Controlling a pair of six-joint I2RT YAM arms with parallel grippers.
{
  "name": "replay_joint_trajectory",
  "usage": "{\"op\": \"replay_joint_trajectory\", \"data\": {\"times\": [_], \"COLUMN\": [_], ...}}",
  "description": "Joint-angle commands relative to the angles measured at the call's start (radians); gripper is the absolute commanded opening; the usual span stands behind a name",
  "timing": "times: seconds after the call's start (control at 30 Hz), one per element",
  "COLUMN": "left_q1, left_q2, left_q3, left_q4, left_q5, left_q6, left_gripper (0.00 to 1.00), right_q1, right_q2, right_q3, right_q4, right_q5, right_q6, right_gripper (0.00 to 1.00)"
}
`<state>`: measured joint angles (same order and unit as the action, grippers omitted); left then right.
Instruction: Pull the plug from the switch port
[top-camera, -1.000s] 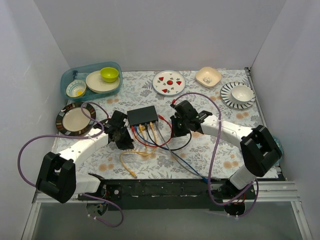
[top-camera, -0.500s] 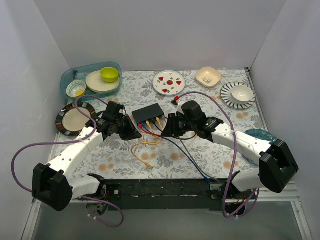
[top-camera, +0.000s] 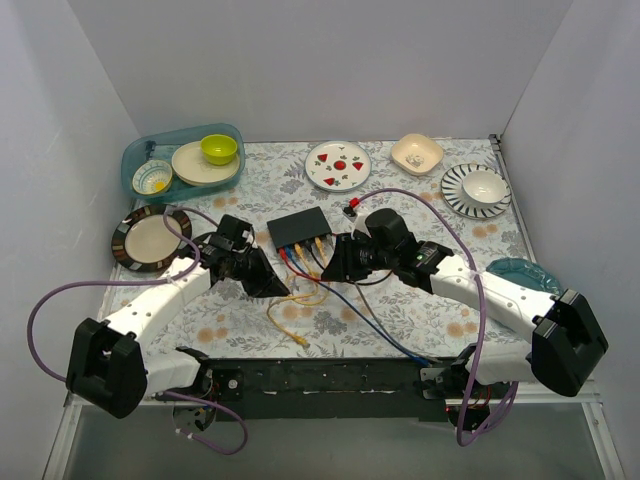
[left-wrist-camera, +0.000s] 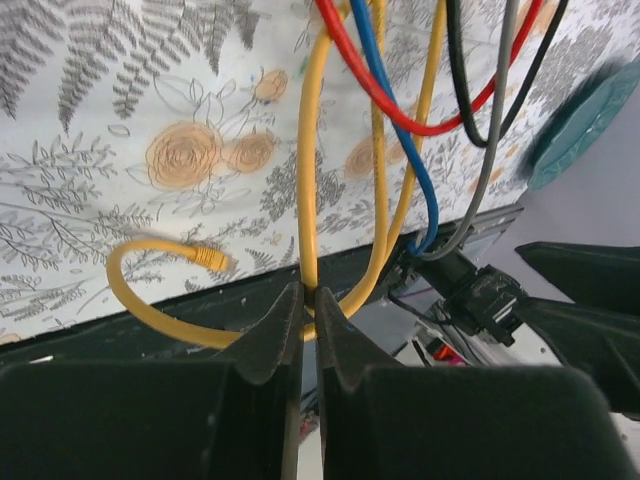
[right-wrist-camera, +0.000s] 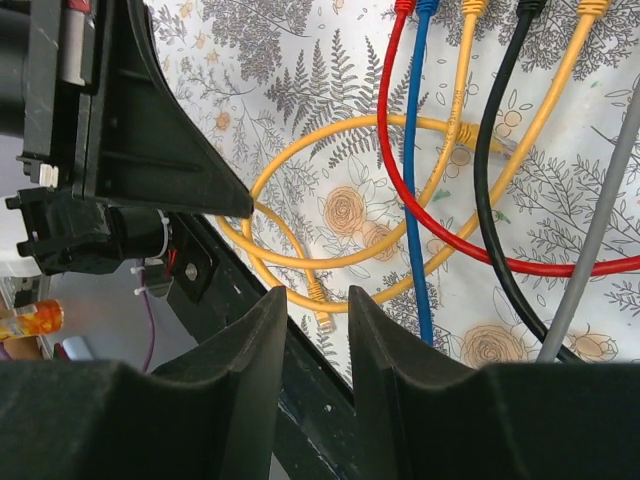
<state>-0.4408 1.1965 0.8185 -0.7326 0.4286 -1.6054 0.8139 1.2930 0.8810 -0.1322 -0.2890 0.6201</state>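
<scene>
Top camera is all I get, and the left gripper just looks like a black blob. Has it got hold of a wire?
Observer: Yes. Its wrist view shows the left gripper pinched shut on a yellow cable.
Operator: What about the right one?
Observer: The right gripper is open and holds nothing.
Operator: What's in front of it?
Observer: Along the top edge of its wrist view sit a red plug, a blue plug, a yellow plug, a black plug and another yellow plug, in that order from the left.
</scene>
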Motion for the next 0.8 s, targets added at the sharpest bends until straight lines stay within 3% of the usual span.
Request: {"op": "replay_joint_trajectory", "data": {"times": [0.0,0.13,0.4,0.57,0.63,0.7,0.73,0.77], "left_q1": [-0.004,-0.004,-0.004,-0.004,-0.004,-0.004,-0.004,-0.004], "left_q2": [-0.014,-0.044,-0.084,-0.133,-0.143,-0.152,-0.161,-0.178], "left_q3": [-0.057,-0.096,0.060,0.065,0.076,0.083,0.077,0.068], "left_q4": [-0.013,0.001,-0.053,-0.101,-0.167,-0.254,-0.261,-0.249], "left_q5": [0.189,0.298,0.341,0.311,0.203,0.083,0.025,-0.060], "left_q6": [-0.046,-0.090,-0.146,-0.154,-0.114,-0.077,-0.077,-0.082], "left_gripper": [0.00,0.00,0.00,0.00,0.01,0.13,0.26,0.32], "right_q1": [0.001,0.001,0.001,0.001,0.001,0.001,0.001,0.001], "right_q2": [-0.031,-0.046,-0.084,-0.089,-0.090,-0.090,-0.090,-0.086], "right_q3": [0.001,-0.010,-0.063,-0.071,-0.073,-0.074,-0.073,-0.071], "right_q4": [-0.021,-0.027,0.011,0.009,-0.001,-0.012,-0.014,-0.015], "right_q5": [0.019,0.013,-0.006,-0.007,-0.001,0.013,0.016,0.017], "right_q6": [-0.013,-0.007,0.015,0.007,-0.005,-0.010,-0.016,-0.017], "right_gripper": [0.39,0.38,0.38,0.37,0.37,0.37,0.38,0.38]}}
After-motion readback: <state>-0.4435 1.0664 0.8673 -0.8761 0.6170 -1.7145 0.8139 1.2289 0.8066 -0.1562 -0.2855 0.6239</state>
